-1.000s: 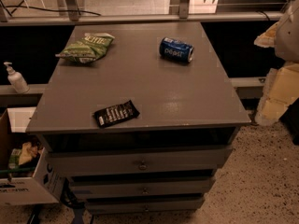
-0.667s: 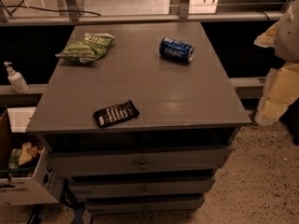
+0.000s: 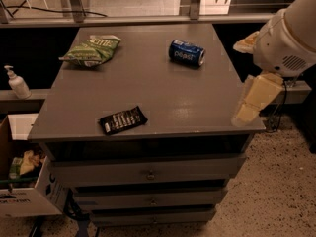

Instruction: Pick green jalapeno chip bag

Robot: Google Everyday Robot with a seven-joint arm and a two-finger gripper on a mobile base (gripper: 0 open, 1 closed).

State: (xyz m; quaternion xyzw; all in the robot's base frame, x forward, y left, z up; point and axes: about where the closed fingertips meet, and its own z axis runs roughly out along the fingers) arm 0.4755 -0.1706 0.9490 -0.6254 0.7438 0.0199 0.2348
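Your gripper [image 3: 253, 102] hangs at the right edge of the frame, just beside the right rim of the grey table [image 3: 163, 90] and touching nothing on it. Whether it is spread or pressed together you cannot tell. The green jalapeno chip bag [image 3: 91, 51] lies at the table's upper left, well apart from the gripper, with the blue Pepsi can [image 3: 186, 52] between them.

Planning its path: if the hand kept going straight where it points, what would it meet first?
Likely the table's near corner, just below the hand at the picture's right; depth unclear.
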